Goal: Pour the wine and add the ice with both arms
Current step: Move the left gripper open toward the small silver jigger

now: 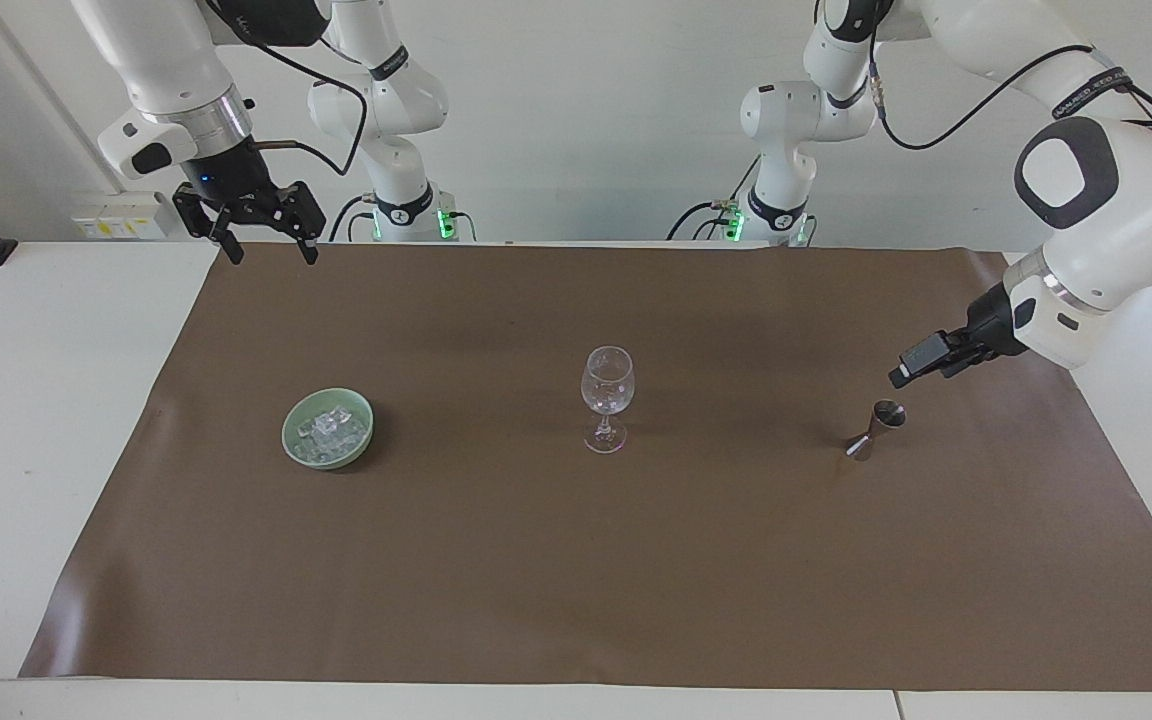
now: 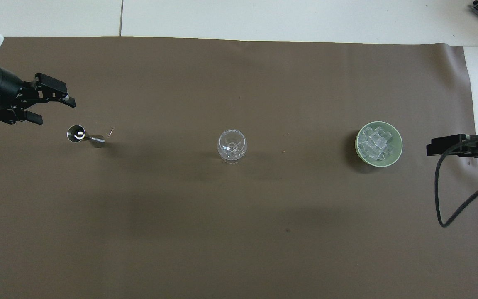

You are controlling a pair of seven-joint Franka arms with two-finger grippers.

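Note:
A small pile of clear ice cubes (image 1: 329, 427) lies in a green bowl (image 1: 288, 440) toward the right arm's end; the ice (image 2: 374, 143) and the bowl (image 2: 399, 146) also show from overhead. A clear, empty wine glass (image 1: 607, 385) (image 2: 232, 145) stands mid-mat. A steel jigger (image 1: 881, 425) (image 2: 82, 135) stands toward the left arm's end. My left gripper (image 1: 911, 365) (image 2: 56, 113) is open, empty, tilted, and hangs well above and beside the jigger's rim without touching it. My right gripper (image 1: 271, 250) (image 2: 430, 149) is open and empty, high over the mat's edge beside the bowl.
A brown mat (image 1: 576, 560) covers most of the white table (image 1: 56, 400). The right arm's black cable (image 2: 442, 199) hangs over the mat's end near the bowl.

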